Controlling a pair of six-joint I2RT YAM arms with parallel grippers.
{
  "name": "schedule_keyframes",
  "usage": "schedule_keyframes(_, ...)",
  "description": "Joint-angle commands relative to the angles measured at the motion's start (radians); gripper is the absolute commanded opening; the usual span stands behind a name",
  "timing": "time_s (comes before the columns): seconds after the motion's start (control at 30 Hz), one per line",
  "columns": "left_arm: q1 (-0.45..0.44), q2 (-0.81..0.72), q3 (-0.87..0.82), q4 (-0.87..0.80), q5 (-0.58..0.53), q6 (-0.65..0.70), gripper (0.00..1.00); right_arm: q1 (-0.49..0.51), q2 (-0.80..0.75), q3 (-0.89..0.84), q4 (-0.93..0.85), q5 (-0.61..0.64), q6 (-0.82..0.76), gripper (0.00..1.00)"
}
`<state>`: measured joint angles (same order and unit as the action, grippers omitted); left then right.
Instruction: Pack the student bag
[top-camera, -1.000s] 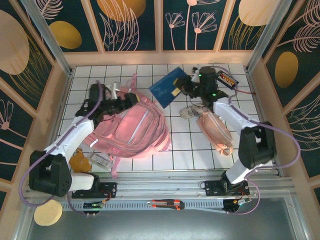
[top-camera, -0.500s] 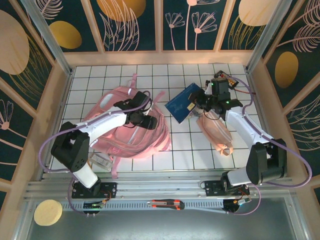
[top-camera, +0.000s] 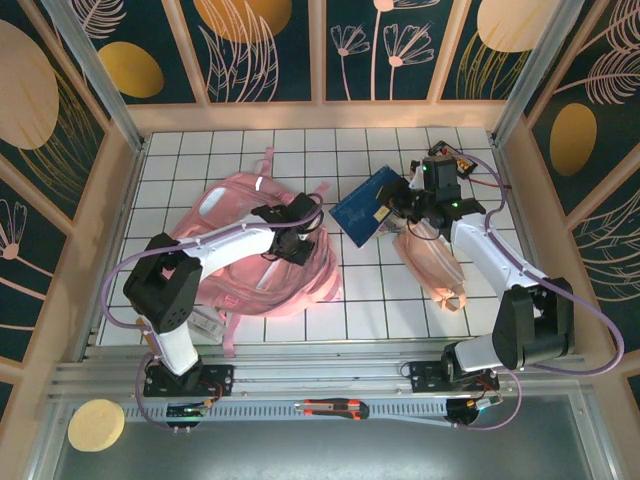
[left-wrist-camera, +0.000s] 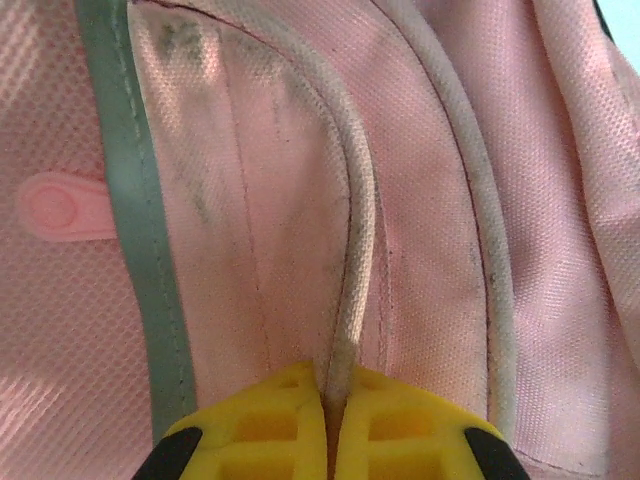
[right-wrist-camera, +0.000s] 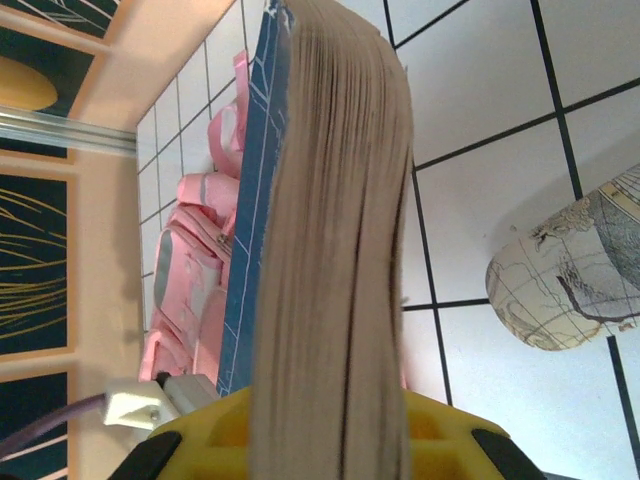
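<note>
Student bag: your student bag (top-camera: 225, 215) lay flat on the white tiled table (top-camera: 380, 300), left of centre, with pink straps pointing toward the far wall.
Left gripper: your left gripper (top-camera: 298, 246) sat on the bag's right half, pinched tight on a pale piping cord (left-wrist-camera: 355, 250) sewn into the pink fabric (in the wrist view the yellow fingers (left-wrist-camera: 250, 430) met with only the cord between them).
Right gripper: your right gripper (top-camera: 396, 206) was clamped on a blue-covered book (top-camera: 360, 205), which it held tilted just right of the bag. The page edges (right-wrist-camera: 330, 200) faced the wrist camera.
Pouch: a pale-pink pouch (top-camera: 432, 265) lay under your right arm, apart from the bag.
Other: a map-printed object (right-wrist-camera: 570, 270) lay on the tiles near the book; you could not tell what it was.
</note>
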<state>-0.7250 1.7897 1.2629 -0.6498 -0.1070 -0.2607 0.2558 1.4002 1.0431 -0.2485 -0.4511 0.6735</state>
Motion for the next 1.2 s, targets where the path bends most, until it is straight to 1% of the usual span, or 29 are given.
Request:
schedule_keyframes(0.0,0.031,-0.039,0.086,-0.056,-0.006,-0.014,0.00,-0.004,-0.033,0.013,-0.081,-0.027,-0.053,0.00)
schedule_keyframes(0.1,0.096,-0.133,0.171,-0.057,0.058,-0.016,0.00,-0.006,0.002,0.020,-0.155,-0.083,-0.095,0.00)
schedule_keyframes(0.17,0.129,-0.170,0.241,-0.061,0.094,-0.008,0.00,-0.001,0.017,0.003,-0.137,-0.139,-0.098,0.00)
schedule_keyframes(0.3,0.145,-0.142,0.407,-0.130,0.135,0.037,0.00,0.044,0.083,0.024,-0.094,-0.196,-0.091,0.00)
schedule_keyframes(0.47,0.145,-0.127,0.430,-0.116,0.207,0.051,0.00,0.102,0.194,0.076,-0.004,-0.223,-0.059,0.00)
schedule_keyframes(0.57,0.146,-0.130,0.426,-0.090,0.221,0.044,0.00,0.130,0.283,0.127,0.031,-0.237,-0.058,0.00)
schedule_keyframes(0.73,0.145,-0.090,0.461,-0.052,0.273,0.008,0.00,0.180,0.489,0.221,0.227,-0.323,0.030,0.00)
schedule_keyframes(0.77,0.145,-0.083,0.463,-0.034,0.282,-0.001,0.00,0.193,0.535,0.248,0.266,-0.336,0.057,0.15)
schedule_keyframes(0.8,0.146,-0.081,0.465,-0.019,0.286,-0.012,0.00,0.206,0.573,0.274,0.297,-0.344,0.083,0.26)
schedule_keyframes(0.83,0.146,-0.082,0.464,-0.008,0.281,-0.020,0.00,0.213,0.602,0.294,0.315,-0.350,0.102,0.33)
schedule_keyframes(0.87,0.147,-0.082,0.464,0.001,0.272,-0.029,0.00,0.221,0.626,0.320,0.314,-0.357,0.111,0.46)
schedule_keyframes(0.9,0.149,-0.082,0.464,0.006,0.265,-0.036,0.00,0.223,0.637,0.341,0.289,-0.353,0.106,0.59)
schedule_keyframes(0.97,0.153,-0.082,0.456,0.014,0.250,-0.049,0.00,0.218,0.614,0.344,0.225,-0.319,0.077,0.79)
schedule_keyframes(1.0,0.158,-0.082,0.450,0.016,0.246,-0.056,0.00,0.206,0.589,0.340,0.177,-0.296,0.060,0.95)
schedule_keyframes(1.03,0.162,-0.056,0.444,0.018,0.243,-0.060,0.00,0.195,0.566,0.331,0.136,-0.276,0.046,0.99)
schedule_keyframes(1.17,0.180,-0.049,0.425,0.035,0.207,-0.100,0.00,0.130,0.412,0.264,-0.029,-0.188,-0.006,0.99)
